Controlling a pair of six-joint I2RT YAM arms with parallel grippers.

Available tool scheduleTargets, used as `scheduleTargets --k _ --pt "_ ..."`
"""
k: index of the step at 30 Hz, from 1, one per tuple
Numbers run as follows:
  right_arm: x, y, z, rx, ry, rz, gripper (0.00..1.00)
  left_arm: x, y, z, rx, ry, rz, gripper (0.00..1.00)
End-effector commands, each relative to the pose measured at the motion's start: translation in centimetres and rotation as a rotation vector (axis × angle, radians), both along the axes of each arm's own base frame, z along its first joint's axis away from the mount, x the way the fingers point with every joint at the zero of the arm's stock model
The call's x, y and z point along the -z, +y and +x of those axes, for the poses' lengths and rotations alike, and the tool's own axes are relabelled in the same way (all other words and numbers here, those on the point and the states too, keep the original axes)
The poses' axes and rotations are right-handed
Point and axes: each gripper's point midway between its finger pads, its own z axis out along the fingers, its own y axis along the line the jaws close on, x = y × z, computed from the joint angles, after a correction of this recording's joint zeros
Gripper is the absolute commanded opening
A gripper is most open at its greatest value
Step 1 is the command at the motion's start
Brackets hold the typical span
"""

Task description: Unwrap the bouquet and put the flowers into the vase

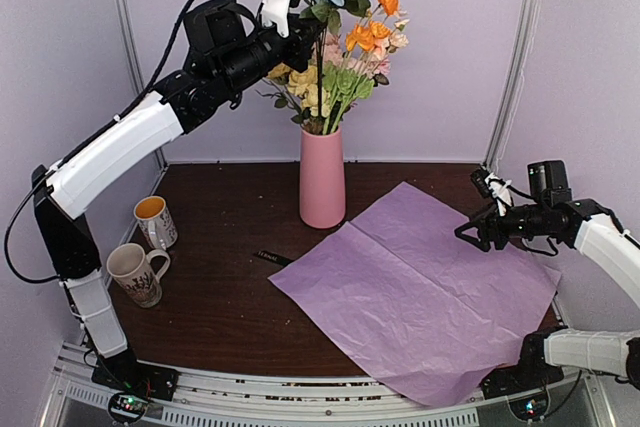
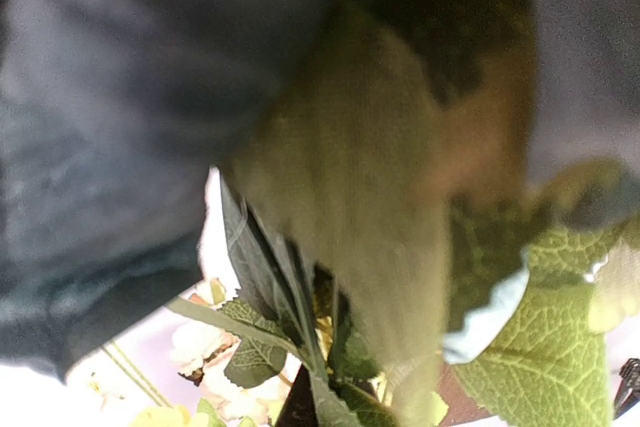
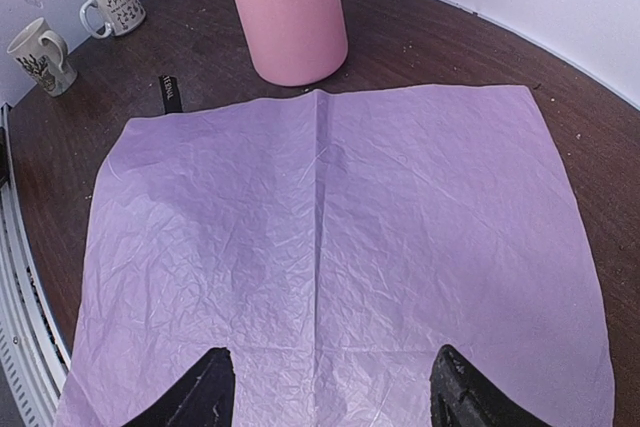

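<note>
The dark surface (image 1: 220,287) carries the pink vase (image 1: 322,187) well below my left jaws, which are clenched high among the flowers (image 1: 345,57) standing in it. Whether a stem is pinched between them I cannot tell. My right jaws hang released over one edge of the flat paper (image 3: 330,247), with the vase beyond its far edge, ahead and slightly left.
</note>
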Motion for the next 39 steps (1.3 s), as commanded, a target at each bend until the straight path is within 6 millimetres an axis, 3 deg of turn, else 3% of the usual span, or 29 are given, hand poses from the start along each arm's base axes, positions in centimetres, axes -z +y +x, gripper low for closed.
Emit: scheduleTargets --k 1,22,35,37,39 --pt "-1.0 0.1 0.3 -0.013 -0.028 0.003 0.66 -1.3 0.8 1.1 -0.015 -0.033 -0.051 0.00" --pt "-0.7 0.0 0.3 -0.020 -0.026 -0.014 0.67 6.4 0.6 5.1 -0.036 0.102 -0.057 0.00" --pt "-0.5 0.2 0.2 -0.033 -0.014 -0.009 0.67 14.2 0.4 6.5 -0.076 0.226 -0.047 0.00" --pt "-0.4 0.2 0.2 -0.034 -0.011 -0.010 0.67 15.3 0.4 6.6 -0.078 0.244 -0.037 0.06" --pt "-0.4 0.2 0.2 -0.034 -0.013 -0.012 0.67 16.0 0.4 6.5 -0.077 0.258 -0.026 0.19"
